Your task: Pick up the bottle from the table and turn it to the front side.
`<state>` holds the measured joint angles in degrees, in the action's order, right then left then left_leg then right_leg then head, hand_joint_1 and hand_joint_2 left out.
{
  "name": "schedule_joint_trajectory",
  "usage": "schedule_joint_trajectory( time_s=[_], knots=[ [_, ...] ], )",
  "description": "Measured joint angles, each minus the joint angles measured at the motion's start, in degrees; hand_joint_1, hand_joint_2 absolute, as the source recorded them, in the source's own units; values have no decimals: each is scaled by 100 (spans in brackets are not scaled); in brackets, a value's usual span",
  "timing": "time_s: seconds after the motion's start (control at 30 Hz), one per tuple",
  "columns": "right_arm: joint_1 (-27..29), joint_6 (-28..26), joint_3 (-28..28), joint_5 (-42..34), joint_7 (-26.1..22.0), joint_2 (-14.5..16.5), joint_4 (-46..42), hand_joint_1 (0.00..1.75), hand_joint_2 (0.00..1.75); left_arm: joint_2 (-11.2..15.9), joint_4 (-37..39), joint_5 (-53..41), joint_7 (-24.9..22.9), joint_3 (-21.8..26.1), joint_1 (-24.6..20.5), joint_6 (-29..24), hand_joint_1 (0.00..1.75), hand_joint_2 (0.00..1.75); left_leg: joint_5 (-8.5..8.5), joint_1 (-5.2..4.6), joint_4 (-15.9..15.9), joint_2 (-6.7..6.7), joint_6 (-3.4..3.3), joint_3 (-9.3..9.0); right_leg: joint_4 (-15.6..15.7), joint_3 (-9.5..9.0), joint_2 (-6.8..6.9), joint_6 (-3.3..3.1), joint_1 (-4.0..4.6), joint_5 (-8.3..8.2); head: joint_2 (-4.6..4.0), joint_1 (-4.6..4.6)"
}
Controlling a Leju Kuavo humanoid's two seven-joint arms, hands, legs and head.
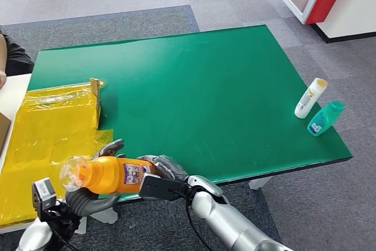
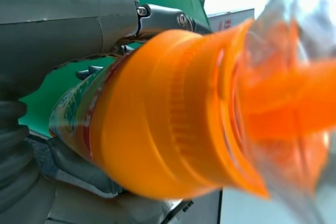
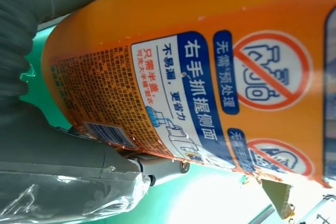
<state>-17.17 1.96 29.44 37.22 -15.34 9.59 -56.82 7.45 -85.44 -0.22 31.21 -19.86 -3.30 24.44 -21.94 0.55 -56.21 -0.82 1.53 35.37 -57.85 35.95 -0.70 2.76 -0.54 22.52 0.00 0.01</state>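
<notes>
Bottle [image 1: 108, 174] sideways above table [image 1: 200, 92] edge, right hand [image 1: 166, 171] gripping base, left hand [image 1: 91, 201] seemingly cupping neck

Table [image 1: 190, 86]: green top with a dark front edge, standing on grey carpet tiles.
Yellow plastic sheet [image 1: 49, 127]: crinkled and glossy, spread over the table's left end and reaching its near edge.
Cardboard piece [image 1: 95, 95]: stands upright at the sheet's far right corner (partly wrapped in the same yellow film).
White bottle [image 1: 309, 97]: yellow cap, standing upright near the table's right edge, cap pointing up.
Teal bottle [image 1: 326, 117]: standing upright just beside the white one, nearer the right front corner, a label at its lower end.
</notes>
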Motion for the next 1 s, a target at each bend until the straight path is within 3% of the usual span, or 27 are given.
schedule_joint_trajectory(
  time_s=[0.23, 0.27, 0.37, 0.4, 0.57, 0.7, 0.83, 1.0],
  knots=[
    [-27, -6, 11, -20, -15, 1, 92, 175, 175, -1, 0, -35, 25, -12, -5, 0, 175, 175, 0, 0, 0, 0, 0, 0, 0, 0, 0, 0, 0, 0, 0, 0],
    [-27, -6, 14, -26, -17, 1, 98, 148, 175, -1, 0, -37, 26, -11, -7, 0, 175, 175, 0, 0, 0, 0, 0, 0, 0, 0, 0, 0, 0, 0, 0, 1],
    [-26, -12, 24, -44, -14, 1, 114, 17, 175, -1, 0, -91, 28, -11, -16, -31, 175, 175, 0, 0, 0, 0, 0, 0, 0, 0, 0, 0, 0, 0, 0, 0],
    [-25, -20, 25, -51, -9, 0, 115, 0, 175, -1, -1, -131, 26, -12, -18, -65, 175, 175, 0, 0, 0, 0, 0, 0, 0, 0, 0, 0, 0, 0, 0, 0],
    [25, -108, -41, -116, 32, -23, 61, 0, 175, 11, -120, -550, -198, -13, -34, -482, 175, 175, 0, 0, 0, 0, 0, 0, 0, 0, 0, 0, 0, 0, 0, 1],
    [193, -168, -285, -173, 51, -82, -247, 0, 175, 222, -447, -1336, -888, 3, -288, -957, 175, 175, 5, 2, 0, 0, 3, 0, 0, 6, 0, -4, 1, -4, 0, -1],
    [390, -166, -579, -238, 42, -125, -588, 0, 175, 622, -706, -1953, -1713, 15, -1011, -994, 175, 175, 13, 7, 0, -1, 9, 2, -2, 8, 1, -13, 5, -10, 0, -1],
    [550, -115, -851, -300, -21, -148, -792, 0, 175, 1149, -723, -2339, -2410, -115, -2256, -559, 175, 175, 24, 11, 0, 0, 18, 5, -3, 15, 0, -27, 10, -25, 0, -1]
  ],
)
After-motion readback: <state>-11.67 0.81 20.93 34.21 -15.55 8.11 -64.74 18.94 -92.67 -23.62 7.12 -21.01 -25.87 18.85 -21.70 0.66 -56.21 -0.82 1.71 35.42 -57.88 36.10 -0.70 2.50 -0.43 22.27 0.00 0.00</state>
